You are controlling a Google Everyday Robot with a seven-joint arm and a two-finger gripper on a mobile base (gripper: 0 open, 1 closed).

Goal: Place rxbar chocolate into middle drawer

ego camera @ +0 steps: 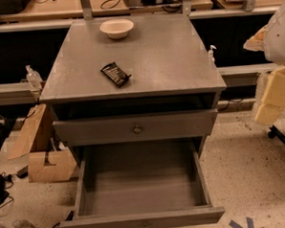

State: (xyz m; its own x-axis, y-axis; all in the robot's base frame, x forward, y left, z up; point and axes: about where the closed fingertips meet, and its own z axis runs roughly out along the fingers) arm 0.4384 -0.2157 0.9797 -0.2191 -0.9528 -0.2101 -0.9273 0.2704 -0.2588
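Observation:
The rxbar chocolate (115,74), a small black wrapper with white lettering, lies flat on the grey cabinet top (168,57), left of centre and near the front edge. The middle drawer (141,183) is pulled fully out below and its inside is bare; its front with a small knob (145,227) is at the bottom of the view. My gripper (273,97) shows as cream blocks at the right edge, well right of the cabinet and apart from the bar, well above the height of the cabinet top.
A cream round bowl (116,28) stands at the back of the cabinet top. The upper drawer front (137,129) is nearly shut. Cardboard pieces (44,154) and cables lie on the floor to the left. A white arm part (279,29) is at the upper right.

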